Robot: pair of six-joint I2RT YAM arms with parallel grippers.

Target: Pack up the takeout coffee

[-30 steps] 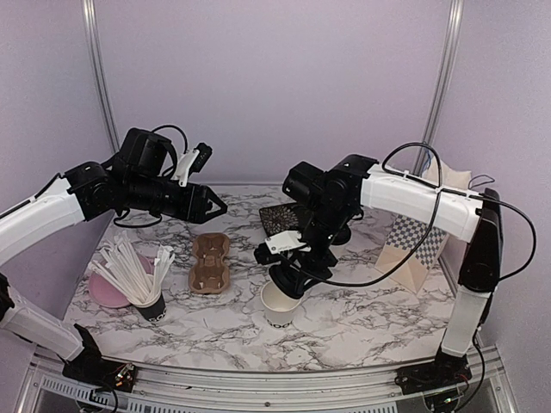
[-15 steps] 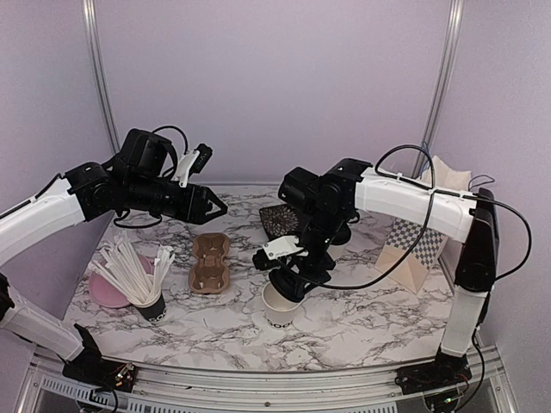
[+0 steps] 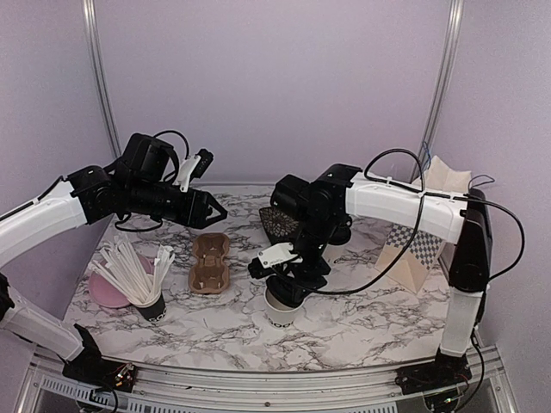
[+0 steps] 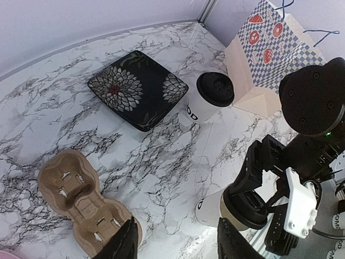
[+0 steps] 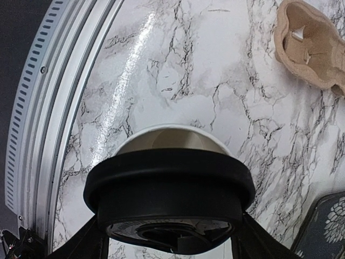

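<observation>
My right gripper [image 3: 287,287] [image 5: 170,237] is shut on a round black lid [image 5: 170,189] [image 4: 249,208]. The lid is right over the mouth of an open white paper cup [image 3: 279,313] [image 5: 168,141] [image 4: 214,206] at the table's front centre. The cup's far rim still shows past the lid, and I cannot tell whether the two touch. A second white cup with its black lid on [image 4: 207,100] stands near the plate; the right arm partly hides it in the top view. My left gripper [image 3: 215,209] [image 4: 175,240] hangs open and empty above the brown cardboard tray [image 3: 209,262] [image 4: 75,197].
A black flowered plate [image 3: 277,220] [image 4: 137,89] lies at the back centre. A checkered paper bag [image 3: 415,249] [image 4: 269,59] lies at the right. A black cup of white sticks [image 3: 145,292] and a pink dish [image 3: 103,291] stand at the front left.
My right gripper has come down and slightly left with the lid, closer onto the open cup. The left arm has barely moved.
</observation>
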